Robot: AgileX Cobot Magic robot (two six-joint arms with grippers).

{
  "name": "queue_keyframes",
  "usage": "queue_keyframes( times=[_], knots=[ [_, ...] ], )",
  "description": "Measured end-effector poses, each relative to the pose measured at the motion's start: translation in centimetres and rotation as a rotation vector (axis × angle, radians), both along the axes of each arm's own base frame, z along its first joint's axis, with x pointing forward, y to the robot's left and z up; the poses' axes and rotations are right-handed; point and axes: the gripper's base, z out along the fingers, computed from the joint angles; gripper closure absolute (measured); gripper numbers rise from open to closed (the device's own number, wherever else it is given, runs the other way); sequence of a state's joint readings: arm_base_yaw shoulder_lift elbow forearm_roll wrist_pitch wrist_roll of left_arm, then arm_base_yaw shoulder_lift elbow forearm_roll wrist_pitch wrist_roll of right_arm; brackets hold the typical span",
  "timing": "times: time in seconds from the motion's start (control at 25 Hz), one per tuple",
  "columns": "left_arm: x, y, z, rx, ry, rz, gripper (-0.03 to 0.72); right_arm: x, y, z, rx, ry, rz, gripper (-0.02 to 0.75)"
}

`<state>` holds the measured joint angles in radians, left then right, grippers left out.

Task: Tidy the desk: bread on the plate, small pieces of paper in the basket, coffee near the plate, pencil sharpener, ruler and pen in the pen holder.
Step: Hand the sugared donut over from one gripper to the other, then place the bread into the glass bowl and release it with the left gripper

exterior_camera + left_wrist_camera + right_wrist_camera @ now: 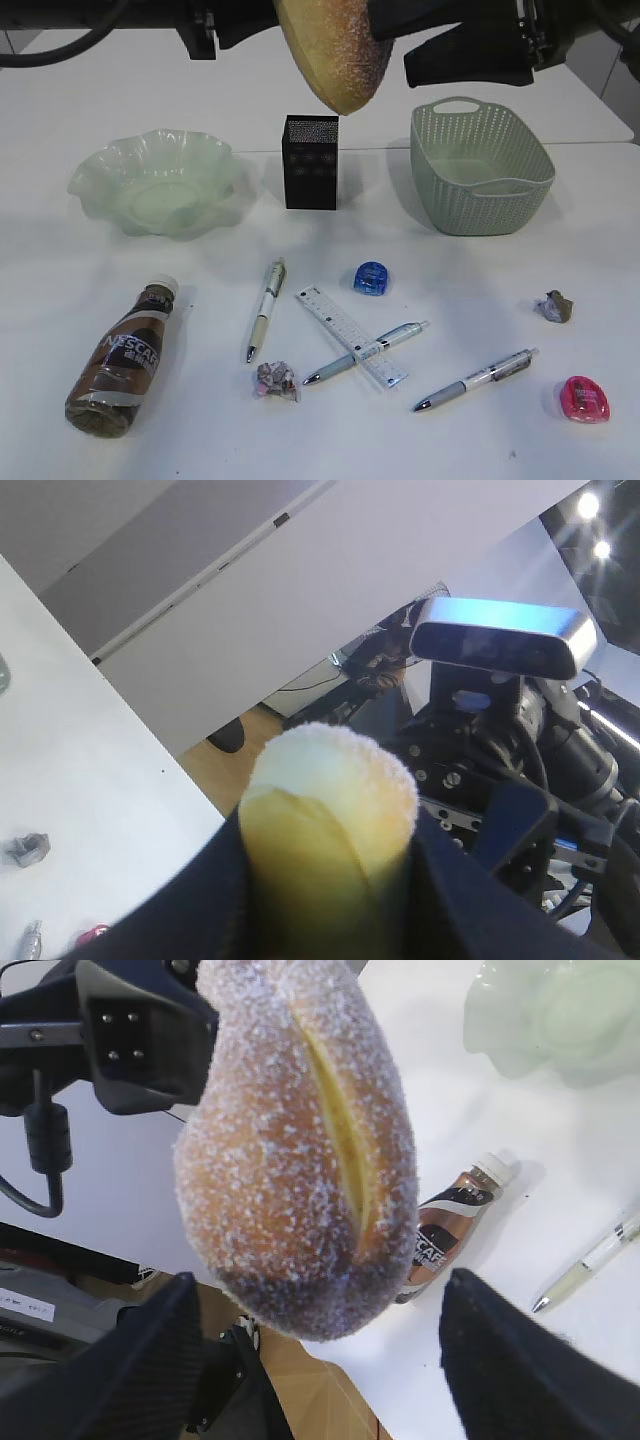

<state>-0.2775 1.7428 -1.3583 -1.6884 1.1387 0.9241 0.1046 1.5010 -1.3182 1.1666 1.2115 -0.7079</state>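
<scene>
The bread, a sugar-dusted golden roll, hangs high above the pen holder. My left gripper is shut on it, with the roll wedged between both dark fingers. My right gripper stands open, its fingers wide on either side of the roll's lower end without touching it. On the desk lie the plate, the basket, the coffee on its side, the ruler, three pens, a blue sharpener, a pink sharpener and paper scraps.
A second crumpled scrap lies right of the pens. One pen crosses over the ruler and another lies further right. Both arms crowd the top of the exterior view. The desk's far edge runs behind the basket.
</scene>
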Motion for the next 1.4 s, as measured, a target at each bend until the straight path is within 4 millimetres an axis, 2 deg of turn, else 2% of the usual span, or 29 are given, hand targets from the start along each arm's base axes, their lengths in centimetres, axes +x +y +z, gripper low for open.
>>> queue_keyframes(
  times=[0.32,0.72,0.88,1.24,1.4],
  knots=[
    [0.0,0.1,0.0,-0.002,0.002,-0.003,0.435,0.0,-0.3,-0.4,-0.049,0.007,-0.004,0.165],
    [0.6,1.5,0.1,-0.007,0.003,0.027,0.435,0.3,-2.5,-0.2,-0.076,0.000,-0.073,0.165],
    [1.2,2.7,-0.2,0.021,-0.002,0.068,0.435,0.3,-2.7,-0.5,-0.108,-0.002,-0.075,0.165],
    [3.4,7.2,-1.4,0.173,-0.020,0.261,0.435,0.2,-3.6,-1.7,-0.288,-0.012,-0.059,0.166],
    [4.0,8.2,-2.2,0.276,-0.042,0.326,0.435,0.2,-3.7,-1.8,-0.305,-0.014,-0.059,0.166]
  ],
)
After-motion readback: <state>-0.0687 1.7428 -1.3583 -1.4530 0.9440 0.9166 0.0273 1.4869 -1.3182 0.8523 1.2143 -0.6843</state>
